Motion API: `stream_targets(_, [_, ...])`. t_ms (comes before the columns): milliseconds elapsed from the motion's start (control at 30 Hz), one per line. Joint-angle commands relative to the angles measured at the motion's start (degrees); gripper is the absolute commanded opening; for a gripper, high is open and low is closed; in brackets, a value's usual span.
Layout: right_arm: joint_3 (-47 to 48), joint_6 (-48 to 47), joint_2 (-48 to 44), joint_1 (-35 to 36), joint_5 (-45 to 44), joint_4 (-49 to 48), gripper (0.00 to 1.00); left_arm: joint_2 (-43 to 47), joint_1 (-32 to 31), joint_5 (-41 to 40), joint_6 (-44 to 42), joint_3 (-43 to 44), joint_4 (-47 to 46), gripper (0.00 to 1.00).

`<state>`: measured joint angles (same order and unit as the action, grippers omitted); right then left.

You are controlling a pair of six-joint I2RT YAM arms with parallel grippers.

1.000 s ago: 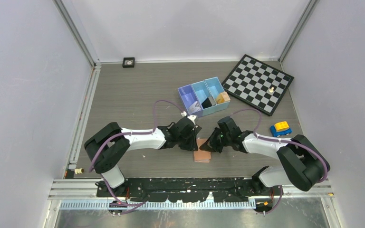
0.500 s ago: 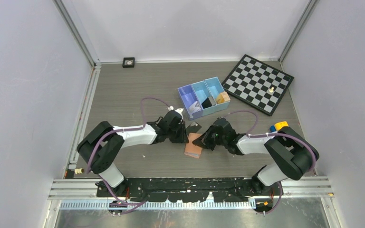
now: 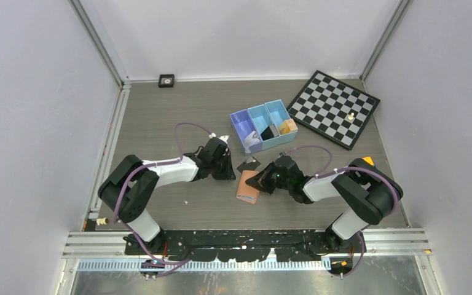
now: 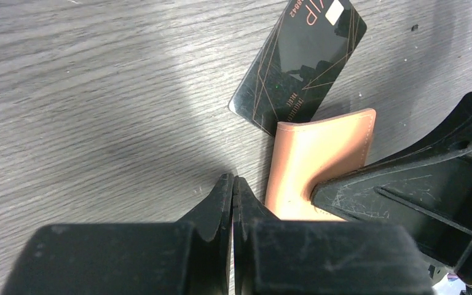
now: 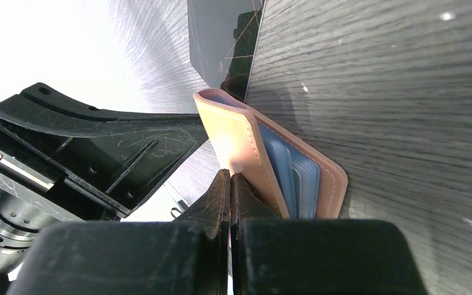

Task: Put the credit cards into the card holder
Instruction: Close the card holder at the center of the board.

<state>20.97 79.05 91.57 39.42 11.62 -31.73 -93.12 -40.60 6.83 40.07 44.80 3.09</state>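
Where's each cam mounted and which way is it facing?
Top external: above and behind the bases, looking down on the table; both arms show.
Left wrist: along its shut left fingers toward credit card and card holder.
Right wrist: along its shut right fingers at the card holder's open edge.
Shared: both wrist views hold card holder and card.

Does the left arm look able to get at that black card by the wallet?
Probably yes: the card lies bare on the table just ahead of the left gripper, though that gripper is shut.
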Motion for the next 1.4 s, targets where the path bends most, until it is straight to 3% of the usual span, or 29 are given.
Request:
stream_targets(0, [-4.4,-6.2,9.3,0.0,-12.7,21.5,0.01,1.5,0.4,-1.4,-1.4,1.5,5.4,0.0])
stream_targets(267, [-8.0,-4.0,23.2,0.0,-6.1,4.8,0.0,3.5,0.5,0.9,-1.2,6.0,10.1,0.01])
stream_targets(367, [-9.1,-4.4,22.5,0.0,-6.1,2.3,0.0,3.9,0.5,1.8,-0.6,6.0,10.2,0.02])
stream_targets(600, [-6.0,-10.2,4.7,0.0,-9.2,17.1,0.0,6.9,0.5,0.8,-0.6,4.7,10.1,0.05])
stream_targets(767, [4.6,-18.3,-14.3,0.0,-13.2,37.0,0.02,9.6,0.5,1.8,-2.5,3.8,10.4,0.18])
stream_targets(867, [10.0,-21.2,-21.2,0.0,-15.1,45.1,0.1,10.8,0.4,2.6,-3.0,2.8,9.7,0.26])
stream_targets(1100, [18.3,-24.6,-28.5,0.0,-20.1,63.7,0.38,8.5,-3.2,4.4,-0.4,1.0,3.3,0.4])
stream_targets(1367, [22.8,-22.1,-28.3,1.5,-21.5,74.3,0.41,0.2,-7.7,4.6,2.9,3.0,-4.5,0.51])
